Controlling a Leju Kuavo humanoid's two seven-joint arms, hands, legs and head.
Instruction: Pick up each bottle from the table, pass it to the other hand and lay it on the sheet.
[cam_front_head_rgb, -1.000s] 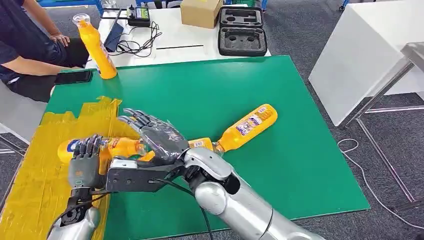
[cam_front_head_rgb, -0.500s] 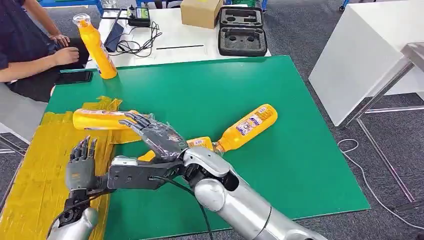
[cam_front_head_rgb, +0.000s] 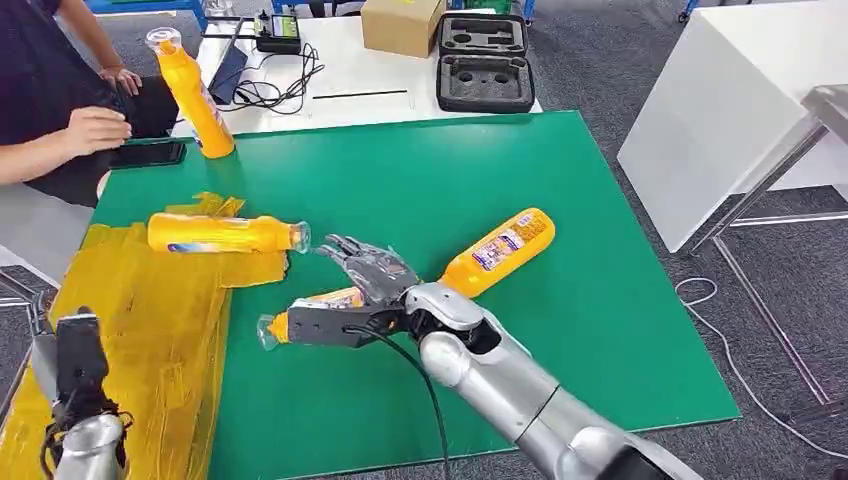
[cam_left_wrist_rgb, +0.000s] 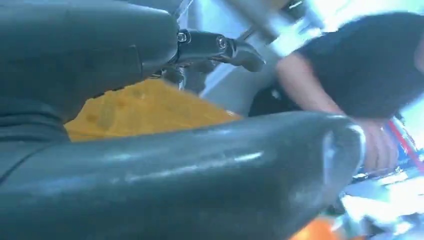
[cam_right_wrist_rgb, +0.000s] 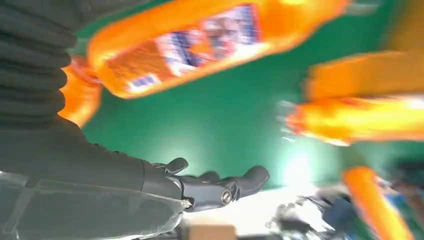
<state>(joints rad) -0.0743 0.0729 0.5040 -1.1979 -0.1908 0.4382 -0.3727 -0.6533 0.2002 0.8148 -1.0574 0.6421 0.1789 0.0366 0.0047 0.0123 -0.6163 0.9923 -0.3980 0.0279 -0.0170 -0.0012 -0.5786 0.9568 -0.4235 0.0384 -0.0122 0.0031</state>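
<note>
Yellow sheet (cam_front_head_rgb: 130, 330): bottle (cam_front_head_rgb: 220, 234) lengthwise, cap rightward.

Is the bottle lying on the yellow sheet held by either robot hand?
No, the bottle lies free on the yellow sheet, apart from the right hand.

The right arm (cam_front_head_rgb: 520, 400) is a smooth, rounded silver shell that narrows to a dark wrist joint, with a thin black cable (cam_front_head_rgb: 415, 370) looping along it. A flat black bracket runs beside the right hand (cam_front_head_rgb: 368, 270), whose fingers are dark grey and glossy. The left arm (cam_front_head_rgb: 85, 450) is silver too, topped by a black block. Close up, the left hand (cam_left_wrist_rgb: 215, 47) shows a grey cover, dark metal links and small screws.
</note>
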